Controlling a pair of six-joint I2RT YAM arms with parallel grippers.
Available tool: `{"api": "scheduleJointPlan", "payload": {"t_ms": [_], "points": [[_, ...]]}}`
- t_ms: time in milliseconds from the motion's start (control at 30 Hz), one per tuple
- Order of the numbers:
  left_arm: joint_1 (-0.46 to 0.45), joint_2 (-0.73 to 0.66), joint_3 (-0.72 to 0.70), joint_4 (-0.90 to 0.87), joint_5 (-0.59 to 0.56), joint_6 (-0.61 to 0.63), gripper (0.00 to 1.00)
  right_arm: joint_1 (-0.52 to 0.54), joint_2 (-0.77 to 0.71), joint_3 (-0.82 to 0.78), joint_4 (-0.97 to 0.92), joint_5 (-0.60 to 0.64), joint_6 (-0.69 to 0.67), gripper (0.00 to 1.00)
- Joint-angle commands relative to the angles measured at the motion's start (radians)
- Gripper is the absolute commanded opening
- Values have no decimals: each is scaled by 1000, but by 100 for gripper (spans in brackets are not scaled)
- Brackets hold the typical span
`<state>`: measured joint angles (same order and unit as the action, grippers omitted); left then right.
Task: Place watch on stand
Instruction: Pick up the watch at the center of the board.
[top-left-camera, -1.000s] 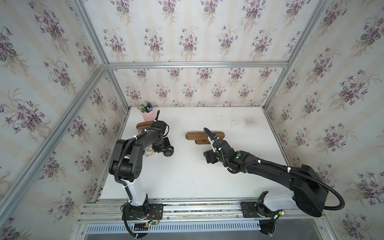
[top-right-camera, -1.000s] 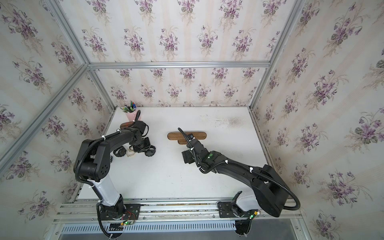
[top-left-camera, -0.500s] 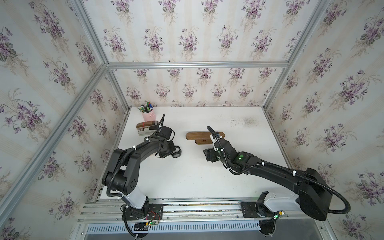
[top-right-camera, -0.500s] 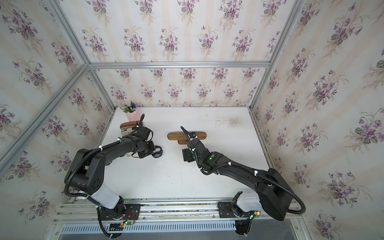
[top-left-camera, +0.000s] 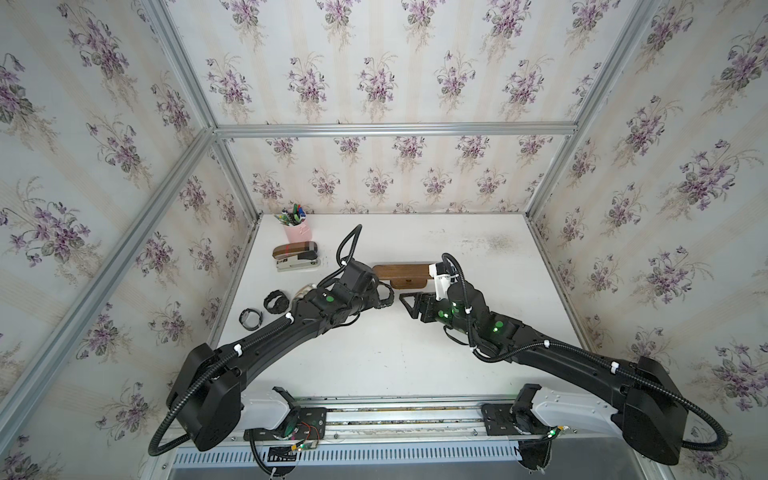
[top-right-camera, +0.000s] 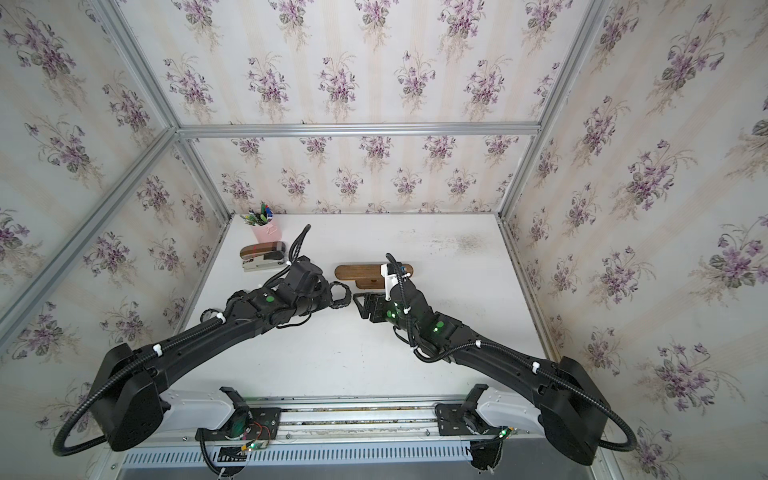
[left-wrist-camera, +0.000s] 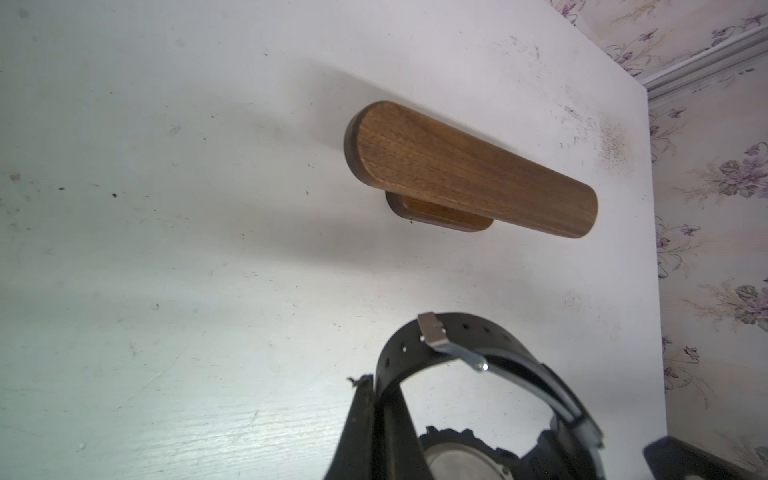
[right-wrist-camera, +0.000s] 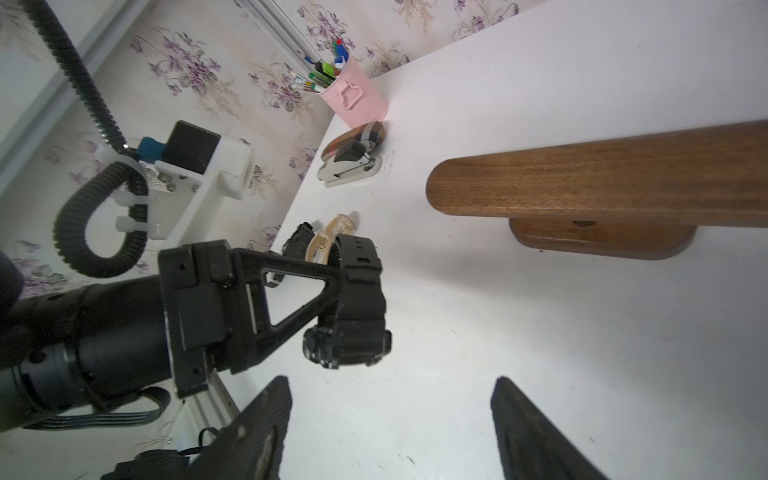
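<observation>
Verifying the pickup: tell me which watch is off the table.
The chunky black watch, clamped in the left gripper. The two other black watches and the beige one lie on the table.

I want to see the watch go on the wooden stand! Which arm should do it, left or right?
Probably the right, once the left hands the watch over. The left gripper is shut on the black watch, close to the stand's rounded end. The right gripper is open and holds nothing.

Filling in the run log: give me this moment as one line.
left gripper: shut on chunky black strap watch | right gripper: open, facing watch | dark brown wooden bar stand: bare
</observation>
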<state>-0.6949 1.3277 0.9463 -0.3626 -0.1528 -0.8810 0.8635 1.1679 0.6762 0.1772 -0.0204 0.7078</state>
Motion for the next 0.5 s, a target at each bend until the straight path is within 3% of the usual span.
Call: {"api": "scheduleJointPlan", "payload": {"t_ms": [0, 300, 467], "points": [[-43, -16, 17, 62, -53, -17, 1, 3, 5, 6, 89, -57, 76, 76], [-108, -14, 46, 116, -56, 14, 1, 3, 23, 13, 85, -72, 78, 62], [-128, -8, 53, 120, -54, 23, 1, 3, 18, 31, 60, -58, 56, 45]]}}
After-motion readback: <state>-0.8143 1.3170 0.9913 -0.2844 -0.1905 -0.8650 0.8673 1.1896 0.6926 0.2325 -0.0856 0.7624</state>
